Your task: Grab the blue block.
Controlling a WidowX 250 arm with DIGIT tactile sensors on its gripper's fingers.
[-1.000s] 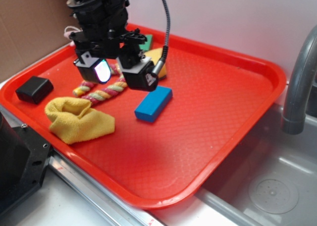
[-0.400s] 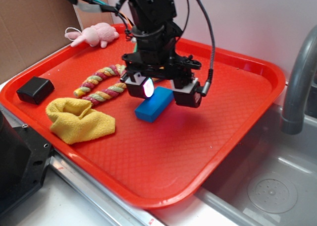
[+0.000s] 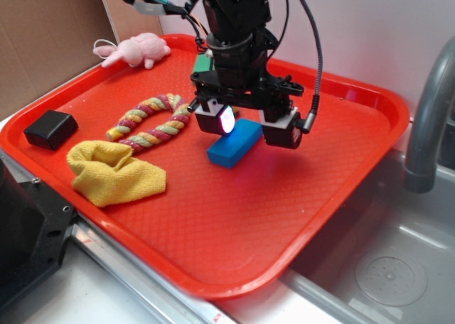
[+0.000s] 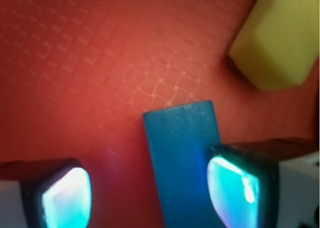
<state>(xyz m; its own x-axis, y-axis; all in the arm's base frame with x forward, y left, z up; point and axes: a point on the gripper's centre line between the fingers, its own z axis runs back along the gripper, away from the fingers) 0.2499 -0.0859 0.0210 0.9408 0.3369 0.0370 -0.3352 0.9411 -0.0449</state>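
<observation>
Here, in the exterior view, a red tray [image 3: 334, 168] rests beside a sink with a grey faucet [image 3: 430, 118] at the right edge, and it holds everything else: the blue block [image 3: 234, 143] near its middle, a twisted multicoloured rope [image 3: 151, 122] to the block's left, a crumpled yellow cloth [image 3: 114, 172] toward the near left rim, a black box [image 3: 50, 128] by the left rim, a pink plush toy [image 3: 135, 50] at the far left corner, and a green block [image 3: 202, 63] partly hidden behind the arm. The gripper [image 3: 247, 127] hangs low over the blue block with its jaws spread apart, one glowing pad on the block's left and the other just off its far right end. No writing or label can be read on any of the things. In the wrist view the blue block [image 4: 182, 163] lies lengthwise on the tray's [image 4: 75, 63] patterned red floor, running up from the bottom edge between the two lit pads [image 4: 65, 198]; the right pad overlaps the block's right edge, while the left pad stands apart from it with bare tray between, so the jaws are open and hold nothing. A pale yellow object [image 4: 275, 40] sits at the upper right, apart from the block
</observation>
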